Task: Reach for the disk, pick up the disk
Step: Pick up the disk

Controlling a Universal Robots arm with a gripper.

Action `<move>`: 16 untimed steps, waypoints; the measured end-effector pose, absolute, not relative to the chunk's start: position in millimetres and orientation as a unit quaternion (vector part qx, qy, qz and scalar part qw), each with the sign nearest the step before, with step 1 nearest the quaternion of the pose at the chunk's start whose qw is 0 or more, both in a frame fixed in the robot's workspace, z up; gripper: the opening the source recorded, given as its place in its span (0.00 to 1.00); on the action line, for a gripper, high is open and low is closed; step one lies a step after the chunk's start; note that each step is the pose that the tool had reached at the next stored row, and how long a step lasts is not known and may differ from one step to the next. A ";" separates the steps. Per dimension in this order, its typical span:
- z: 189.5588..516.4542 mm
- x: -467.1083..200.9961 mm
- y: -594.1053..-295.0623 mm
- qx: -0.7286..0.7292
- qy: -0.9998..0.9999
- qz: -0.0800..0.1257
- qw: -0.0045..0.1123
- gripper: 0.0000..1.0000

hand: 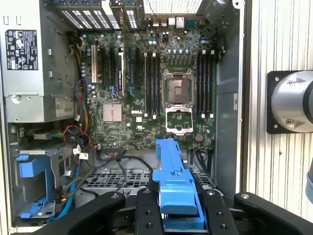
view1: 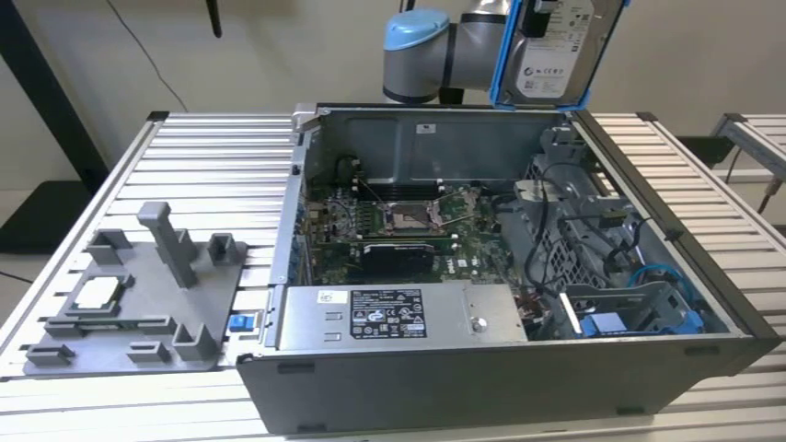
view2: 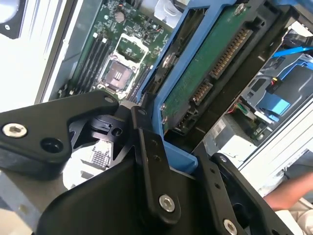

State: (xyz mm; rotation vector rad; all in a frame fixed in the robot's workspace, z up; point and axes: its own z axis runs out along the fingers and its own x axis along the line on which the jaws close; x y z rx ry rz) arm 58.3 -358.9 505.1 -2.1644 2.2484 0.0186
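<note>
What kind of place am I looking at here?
Probably a robotics lab or test bench for computer disassembly: an opened computer case lies on a ribbed metal table, and the gripper holds the disk above it.

White printed labels on disk (view1: 555,51) and power supply (view1: 390,313); print too small to read.

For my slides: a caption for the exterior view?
Gripper holds the disk upright, lifted above the open computer case.
</note>
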 end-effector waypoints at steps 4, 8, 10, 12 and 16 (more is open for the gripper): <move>505.1 58.3 -358.9 -0.693 0.720 0.006 0.010 0.00; 505.1 60.7 -358.9 -0.694 0.720 0.006 0.010 0.00; 505.1 63.9 -358.9 -0.694 0.720 0.006 0.010 0.00; 505.1 69.4 -358.9 -0.693 0.720 0.006 0.010 0.00; 505.0 81.9 -358.9 -0.693 0.720 0.006 0.010 0.00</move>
